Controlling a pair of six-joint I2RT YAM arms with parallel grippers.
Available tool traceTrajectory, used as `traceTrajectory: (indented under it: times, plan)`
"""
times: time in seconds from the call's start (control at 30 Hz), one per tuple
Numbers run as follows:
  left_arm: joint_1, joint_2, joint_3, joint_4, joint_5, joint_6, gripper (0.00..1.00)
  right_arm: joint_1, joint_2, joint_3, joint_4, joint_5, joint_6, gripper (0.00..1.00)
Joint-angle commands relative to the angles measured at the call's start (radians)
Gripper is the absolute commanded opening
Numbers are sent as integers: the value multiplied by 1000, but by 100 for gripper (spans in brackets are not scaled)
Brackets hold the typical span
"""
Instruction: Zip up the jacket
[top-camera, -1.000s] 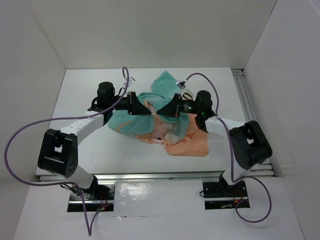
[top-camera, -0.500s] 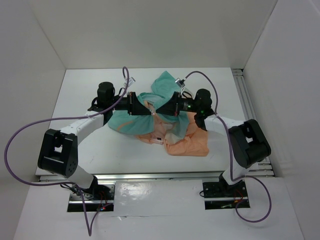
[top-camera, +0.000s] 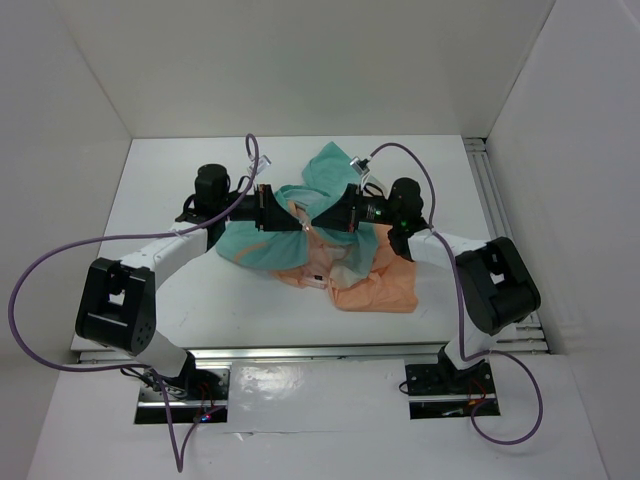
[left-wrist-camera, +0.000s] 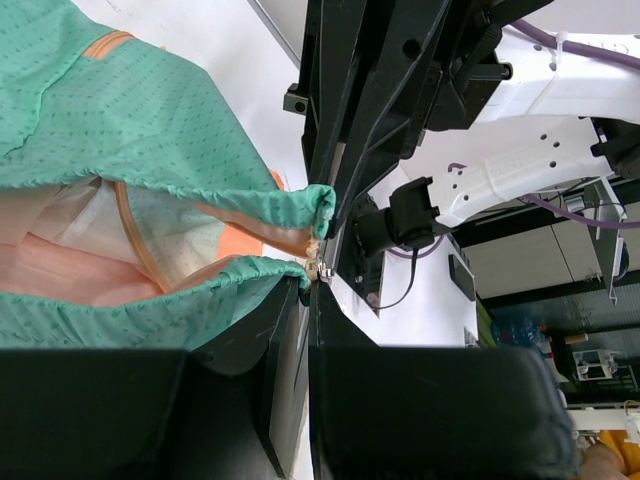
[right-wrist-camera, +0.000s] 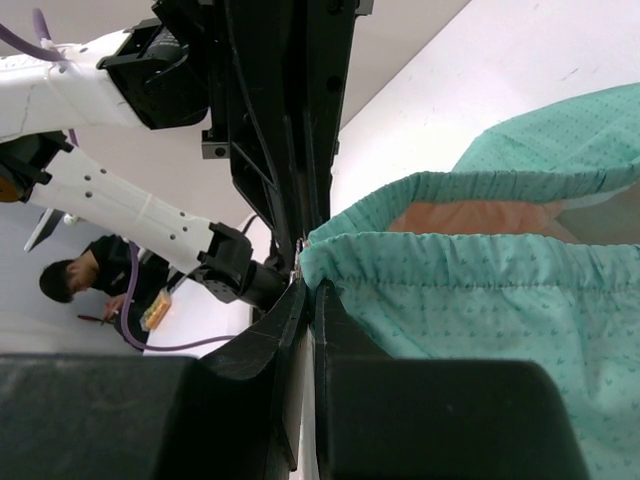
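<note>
The jacket (top-camera: 345, 268) lay crumpled mid-counter (top-camera: 200, 300), teal fading to peach. The left hand (top-camera: 299, 227) and right hand (top-camera: 316, 227) were tip to tip above it, each pinched almost closed on the gathered teal hem (right-wrist-camera: 420, 250), possibly at the zipper end. The fabric looked thin and limp, so it is probably best gripped right beside the zipper.

jacket (top-camera: 380, 285) heaped at table (top-camera: 200, 290) centre, left fingers (top-camera: 286, 219) and right fingers (top-camera: 330, 218) meeting tip to tip over it
</note>
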Motion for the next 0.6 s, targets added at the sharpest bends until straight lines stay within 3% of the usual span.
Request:
traceTrajectory:
  times: [0.0,0.57]
  plan:
    - [-5,-31,24,20,37,36,0,6,-8,11,116,-22,16,0]
    - [4,-31,33,40,28,19,0,6,-8,-28,105,-40,26,0]
